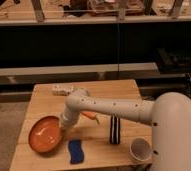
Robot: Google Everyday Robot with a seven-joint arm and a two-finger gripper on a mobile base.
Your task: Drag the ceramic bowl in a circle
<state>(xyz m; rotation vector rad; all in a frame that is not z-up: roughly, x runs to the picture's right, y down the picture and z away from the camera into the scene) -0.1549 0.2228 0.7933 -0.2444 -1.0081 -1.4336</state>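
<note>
The ceramic bowl (45, 134), wide, shallow and orange, lies on the wooden table (104, 90) near its front left corner. My white arm reaches across from the right, and the gripper (63, 123) sits at the bowl's right rim, touching it. A slim orange carrot (90, 115) lies just behind the arm.
A blue sponge (76, 151) lies at the front edge beside the bowl. A black and white striped object (115, 131) stands upright mid-table. A small white bowl (141, 149) sits front right. A white object (62, 90) rests at the back left.
</note>
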